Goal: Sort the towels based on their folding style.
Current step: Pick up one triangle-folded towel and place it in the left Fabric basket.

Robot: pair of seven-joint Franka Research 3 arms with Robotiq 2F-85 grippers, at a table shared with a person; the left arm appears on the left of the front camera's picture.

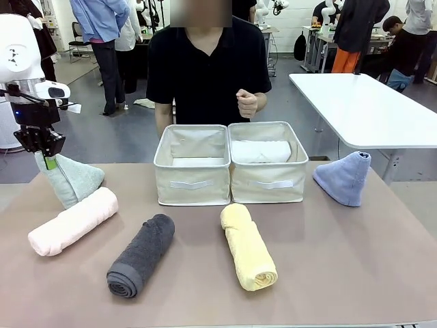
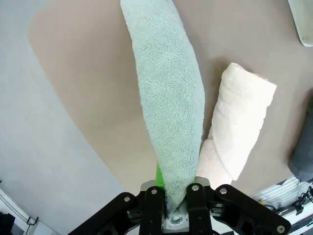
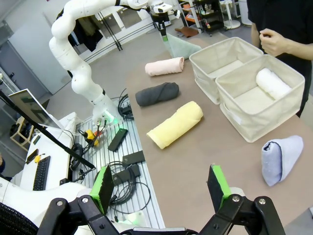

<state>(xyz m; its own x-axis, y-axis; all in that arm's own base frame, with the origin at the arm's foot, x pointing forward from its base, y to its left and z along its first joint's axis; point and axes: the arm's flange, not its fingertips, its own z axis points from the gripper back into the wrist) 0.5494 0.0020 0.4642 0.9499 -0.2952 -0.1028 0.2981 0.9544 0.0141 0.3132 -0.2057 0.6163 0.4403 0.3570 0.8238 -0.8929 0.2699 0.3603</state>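
Observation:
My left gripper is shut on the tip of the cone-folded mint-green towel at the table's left. The towel hangs down from the fingers, with its base right by the pink roll. I cannot tell whether the base touches the table. The dark grey roll and the yellow roll lie at the front middle. A lavender-blue cone towel stands at the right. A white roll lies in the right bin. My right gripper is open with nothing between its fingers, above the table's near right side.
Two beige fabric bins stand side by side at the back middle, the left bin and the right bin. A person stands behind them with one hand raised at the chest. A white table stands at the far right.

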